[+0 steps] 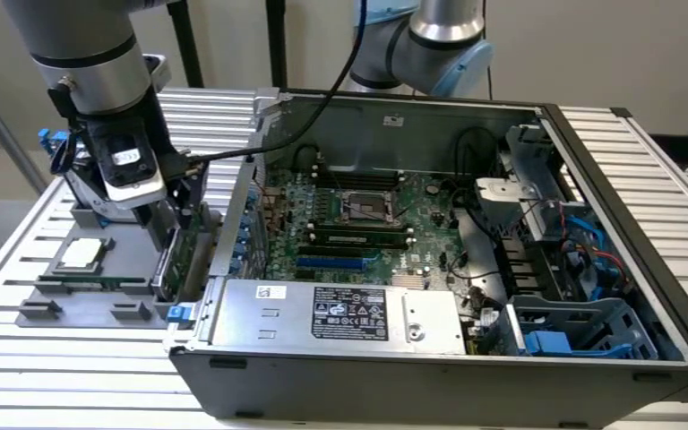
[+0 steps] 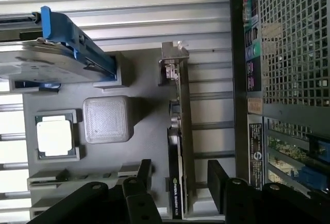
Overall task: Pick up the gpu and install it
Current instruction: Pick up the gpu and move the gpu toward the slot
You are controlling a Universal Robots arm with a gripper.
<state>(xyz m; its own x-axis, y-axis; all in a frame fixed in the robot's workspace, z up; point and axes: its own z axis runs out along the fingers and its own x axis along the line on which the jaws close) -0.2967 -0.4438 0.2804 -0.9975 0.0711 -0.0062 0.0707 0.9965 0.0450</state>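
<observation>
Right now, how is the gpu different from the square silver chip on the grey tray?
The gpu stands on its edge; the square chip lies flat. The gpu is long and thin; the square chip is small and square. The open gripper straddles the gpu, not the square chip. Both rest in the grey tray.

In the exterior view we lose the arm past the top edge, and its wrist hides much of the gpu; there we cannot tell whether the fingers touch the card. A second arm is cut off likewise, its base behind the case. In the wrist view the drive and the case run off the edge, the gripper is cropped, and the gpu's print is small but partly readable.
</observation>
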